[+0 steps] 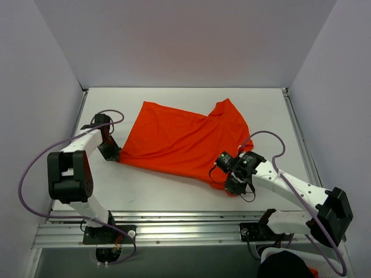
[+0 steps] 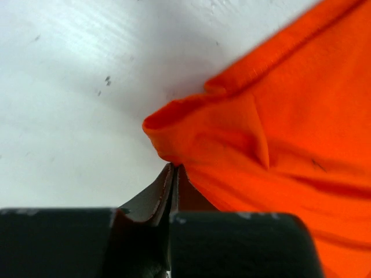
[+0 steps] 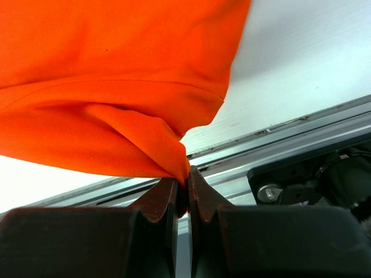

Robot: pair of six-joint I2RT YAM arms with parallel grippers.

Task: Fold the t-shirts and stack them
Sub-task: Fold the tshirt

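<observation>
One bright orange-red t-shirt lies spread and wrinkled across the middle of the white table. My left gripper is at the shirt's left corner. In the left wrist view its jaws are pressed together, with the bunched t-shirt corner drawn into their tips. My right gripper is at the shirt's near right corner. In the right wrist view it is shut on a fold of the t-shirt, which hangs lifted from the tips.
An aluminium rail runs along the near edge of the table, under both arm bases. Pale walls close in the left, back and right sides. Purple cables loop beside each arm.
</observation>
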